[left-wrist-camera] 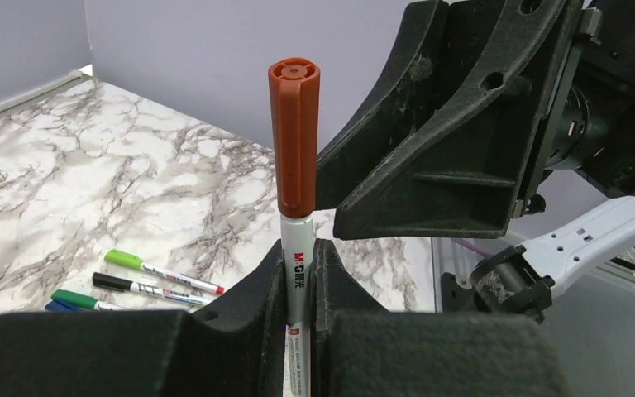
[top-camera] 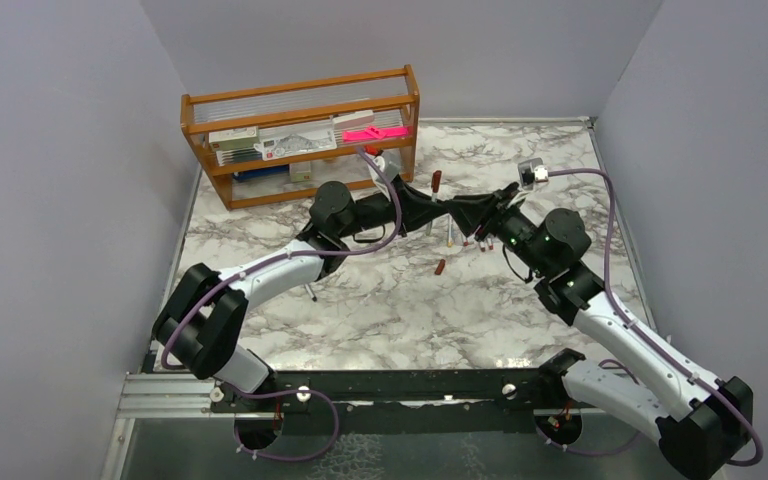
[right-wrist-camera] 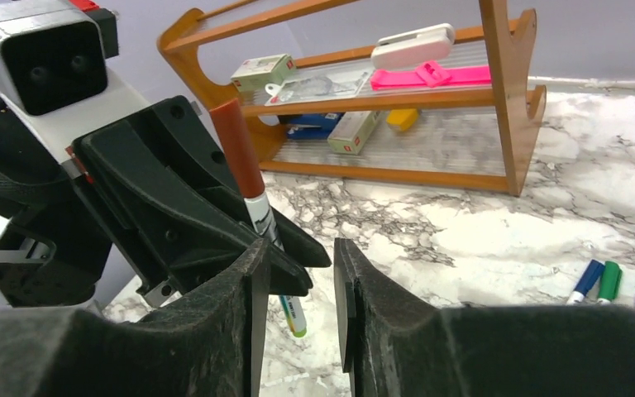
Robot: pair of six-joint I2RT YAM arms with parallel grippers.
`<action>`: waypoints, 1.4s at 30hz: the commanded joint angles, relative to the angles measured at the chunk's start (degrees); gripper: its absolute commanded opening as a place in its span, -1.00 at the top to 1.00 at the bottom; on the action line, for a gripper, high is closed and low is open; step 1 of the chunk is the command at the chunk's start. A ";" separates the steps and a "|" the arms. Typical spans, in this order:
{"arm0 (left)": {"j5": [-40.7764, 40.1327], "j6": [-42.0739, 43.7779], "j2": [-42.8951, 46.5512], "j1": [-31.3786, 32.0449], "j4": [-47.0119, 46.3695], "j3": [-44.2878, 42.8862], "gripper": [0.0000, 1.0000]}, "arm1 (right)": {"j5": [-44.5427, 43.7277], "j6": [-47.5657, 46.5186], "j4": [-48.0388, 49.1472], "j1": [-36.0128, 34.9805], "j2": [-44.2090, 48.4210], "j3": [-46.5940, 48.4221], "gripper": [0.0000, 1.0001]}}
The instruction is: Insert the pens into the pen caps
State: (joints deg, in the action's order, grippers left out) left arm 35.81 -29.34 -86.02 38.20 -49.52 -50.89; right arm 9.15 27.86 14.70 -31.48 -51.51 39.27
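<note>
A loose cap [top-camera: 441, 267], dark red, lies on the table [top-camera: 380, 320]. Beyond it, above mid-table, the left gripper [left-wrist-camera: 298, 258] is clamped on a pen [left-wrist-camera: 297, 248] held upright, its upper end seated in a red-brown cap [left-wrist-camera: 294, 132]. The right gripper [right-wrist-camera: 300, 255] stands just beside that pen, fingers moderately parted and holding nothing. Other capped pens [left-wrist-camera: 153, 281] lie on the marble below. Farthest back stands a wooden shelf [right-wrist-camera: 496, 91].

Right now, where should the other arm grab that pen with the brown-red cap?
Probably on the cap, coming from the side with jaws across it: the pen stands upright in the left gripper, which covers the barrel below.
</note>
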 commanded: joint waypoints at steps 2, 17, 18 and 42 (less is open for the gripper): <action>0.33 2.32 0.88 0.21 -2.16 -1.05 1.00 | 0.87 -1.86 -1.94 -0.14 1.55 2.47 0.28; 3.85 2.27 -1.21 1.67 -1.99 -2.08 1.00 | 4.37 -3.77 1.49 -0.16 -4.94 8.95 -0.07; 3.96 2.27 -1.37 1.89 -1.99 -2.20 1.00 | 4.88 -3.77 2.27 -0.16 -5.58 8.99 -0.07; 5.09 2.03 -3.23 3.29 -1.65 -3.07 1.00 | 6.51 -3.52 5.17 -0.11 -9.21 8.85 0.97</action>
State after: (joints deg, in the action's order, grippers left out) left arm 39.42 -27.68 -89.69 41.01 -49.67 -52.07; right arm 14.63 24.45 18.06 -31.31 -61.08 46.87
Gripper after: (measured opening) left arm 0.106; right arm 0.097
